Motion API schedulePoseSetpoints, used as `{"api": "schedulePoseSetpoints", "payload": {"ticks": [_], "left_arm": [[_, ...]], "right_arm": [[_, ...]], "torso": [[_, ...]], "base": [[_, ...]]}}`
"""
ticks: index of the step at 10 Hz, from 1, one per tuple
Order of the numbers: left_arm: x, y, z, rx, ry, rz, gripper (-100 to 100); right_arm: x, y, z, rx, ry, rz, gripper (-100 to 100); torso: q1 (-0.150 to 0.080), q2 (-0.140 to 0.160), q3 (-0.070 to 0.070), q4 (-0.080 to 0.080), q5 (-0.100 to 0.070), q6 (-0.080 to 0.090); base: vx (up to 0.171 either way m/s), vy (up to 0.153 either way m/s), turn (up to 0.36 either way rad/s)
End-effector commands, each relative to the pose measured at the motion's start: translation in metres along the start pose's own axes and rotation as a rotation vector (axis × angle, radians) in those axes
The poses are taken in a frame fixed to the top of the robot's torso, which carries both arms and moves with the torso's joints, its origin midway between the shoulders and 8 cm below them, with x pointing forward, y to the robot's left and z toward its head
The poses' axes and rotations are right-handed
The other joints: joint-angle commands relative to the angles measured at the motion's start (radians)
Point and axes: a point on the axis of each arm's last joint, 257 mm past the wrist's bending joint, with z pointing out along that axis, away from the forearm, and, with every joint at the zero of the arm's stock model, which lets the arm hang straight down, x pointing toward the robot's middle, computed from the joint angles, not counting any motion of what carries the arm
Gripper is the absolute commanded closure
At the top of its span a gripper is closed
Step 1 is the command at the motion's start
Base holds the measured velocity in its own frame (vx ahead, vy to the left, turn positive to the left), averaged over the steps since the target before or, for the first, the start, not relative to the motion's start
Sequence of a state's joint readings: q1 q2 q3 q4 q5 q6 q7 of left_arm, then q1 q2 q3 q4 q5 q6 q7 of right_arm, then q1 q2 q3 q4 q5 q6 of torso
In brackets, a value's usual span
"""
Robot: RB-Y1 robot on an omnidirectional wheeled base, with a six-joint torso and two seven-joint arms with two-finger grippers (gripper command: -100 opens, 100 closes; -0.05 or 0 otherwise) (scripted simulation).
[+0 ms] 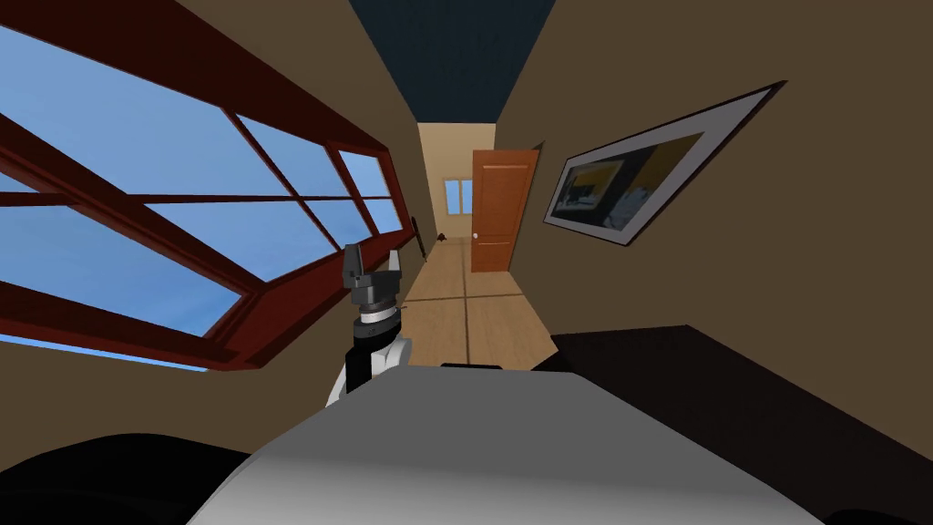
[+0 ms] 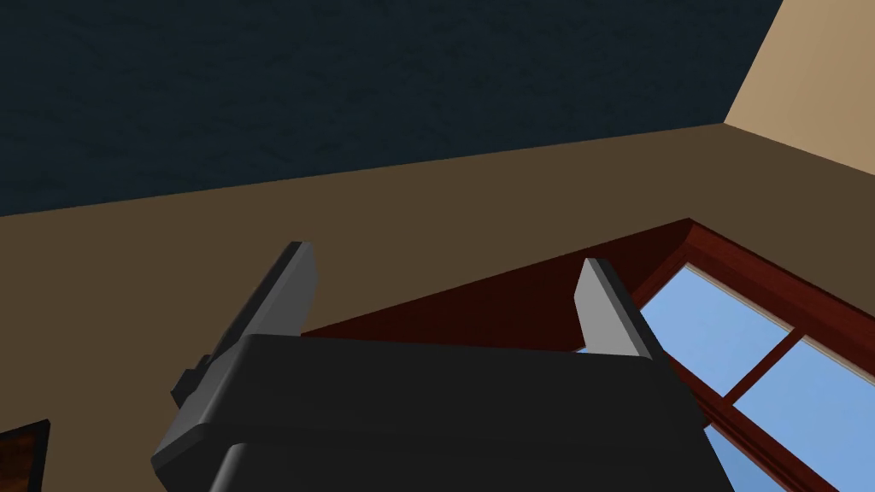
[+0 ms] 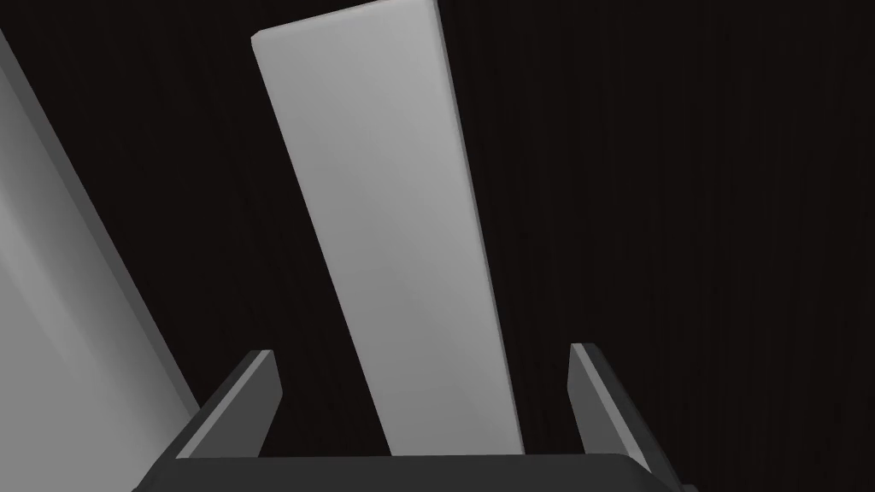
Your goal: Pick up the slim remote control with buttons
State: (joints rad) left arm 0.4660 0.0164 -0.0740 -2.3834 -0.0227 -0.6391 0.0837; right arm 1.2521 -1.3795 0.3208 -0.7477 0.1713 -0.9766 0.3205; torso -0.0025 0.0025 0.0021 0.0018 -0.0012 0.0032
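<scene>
Right gripper poised over the slim remote control; grasp not yet made.

The remote control, drawn as a long, flat, plain light grey slab with no buttons discernible, lies on a near-black flat surface. Seen from the right wrist, its near end runs between the right gripper's two spread fingers, skewed to their line, with a strip of the dark surface showing on either side, so neither blade touches it. How high the blades stand above the dark surface cannot be told. The left gripper is raised well apart from the dark surface, its fingers likewise spread and holding nothing. By this reading the approach and alignment are largely done. What remains is to settle the blades beside the slab's long edges, pinch it, and lift it off the dark surface.
</scene>
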Motion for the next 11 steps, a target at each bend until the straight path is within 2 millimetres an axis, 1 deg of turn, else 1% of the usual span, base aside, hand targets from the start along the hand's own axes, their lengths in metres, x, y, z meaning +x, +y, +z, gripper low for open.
{"api": "schedulePoseSetpoints", "payload": {"ticks": [1, 2, 3, 4, 5, 9, 10, 11], "left_arm": [[0.000, 0.000, 0.000, 0.000, 0.000, 0.000, 0], [0.000, 0.000, 0.000, 0.000, 0.000, 0.000, 0], [0.000, 0.000, 0.000, 0.000, 0.000, 0.000, 0], [0.000, 0.000, 0.000, 0.000, 0.000, 0.000, 0], [0.000, 0.000, 0.000, 0.000, 0.000, 0.000, 0], [0.000, 0.000, 0.000, 0.000, 0.000, 0.000, 0], [0.000, 0.000, 0.000, 0.000, 0.000, 0.000, 0], [0.000, 0.000, 0.000, 0.000, 0.000, 0.000, 0]], "right_arm": [[0.000, 0.000, 0.000, 0.000, 0.000, 0.000, -100], [0.000, 0.001, 0.001, -0.002, -0.001, 0.002, 0], [0.011, 0.011, 0.007, -0.006, 0.000, 0.025, -100], [0.015, 0.016, 0.011, -0.007, 0.000, 0.037, -100], [0.025, 0.025, 0.016, -0.009, 0.000, 0.059, -100], [0.041, 0.043, 0.025, -0.005, -0.003, 0.101, -100], [0.045, 0.047, 0.027, -0.003, -0.004, 0.111, -100], [0.042, 0.045, 0.026, -0.006, -0.003, 0.104, -100]], "torso": [[0.000, 0.000, 0.000, 0.000, 0.000, 0.000], [0.001, -0.002, -0.001, -0.001, 0.000, 0.000], [0.003, -0.004, -0.002, -0.001, 0.001, 0.000], [0.002, -0.004, -0.002, -0.001, 0.001, -0.001], [0.002, -0.004, -0.002, -0.001, 0.001, 0.000], [0.002, -0.003, -0.002, -0.001, 0.001, 0.000], [0.002, -0.004, -0.002, -0.001, 0.001, 0.000], [0.002, -0.004, -0.002, -0.001, 0.001, 0.000]], "base": [[-0.027, -0.021, 0.023], [-0.006, -0.004, -0.005], [-0.023, -0.014, 0.170], [-0.033, -0.025, 0.173], [-0.045, -0.041, 0.189], [-0.042, -0.028, 0.117], [-0.027, -0.017, 0.110], [-0.012, -0.009, 0.019]]}}
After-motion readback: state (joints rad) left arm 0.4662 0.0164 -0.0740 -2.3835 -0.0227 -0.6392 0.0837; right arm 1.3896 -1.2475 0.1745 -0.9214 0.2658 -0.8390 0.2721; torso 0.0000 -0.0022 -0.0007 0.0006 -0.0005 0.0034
